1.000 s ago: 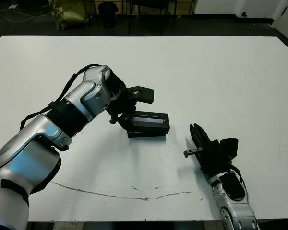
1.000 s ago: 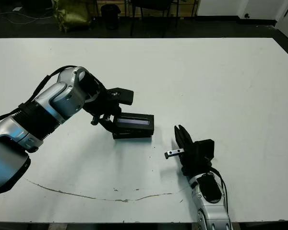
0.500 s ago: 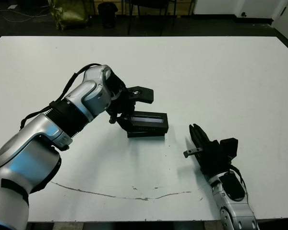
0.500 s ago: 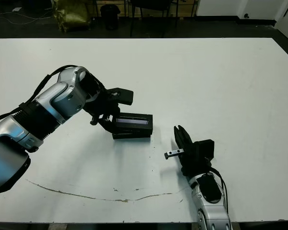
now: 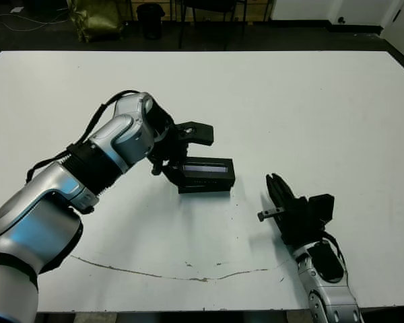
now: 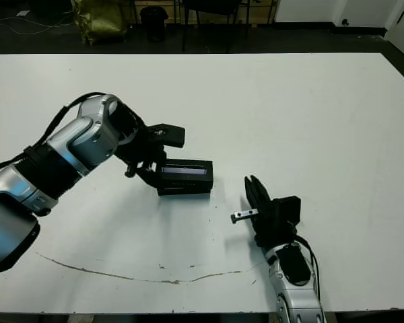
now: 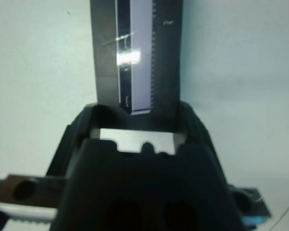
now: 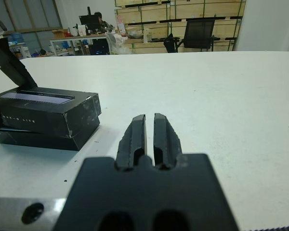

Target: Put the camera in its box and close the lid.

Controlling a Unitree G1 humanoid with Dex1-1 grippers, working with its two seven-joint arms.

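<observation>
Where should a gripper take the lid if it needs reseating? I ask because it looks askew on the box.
Grip the lid across its short width, by the two long side faces, coming down from above. It lies flat and long on the box, overhanging one corner, so the long edges are exposed. The left gripper already sits at its far end.

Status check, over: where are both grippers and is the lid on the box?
Left gripper at one end of flat black lid. Lid sits on shallow black box. Right gripper shut, empty, apart. Nothing in the way.
</observation>
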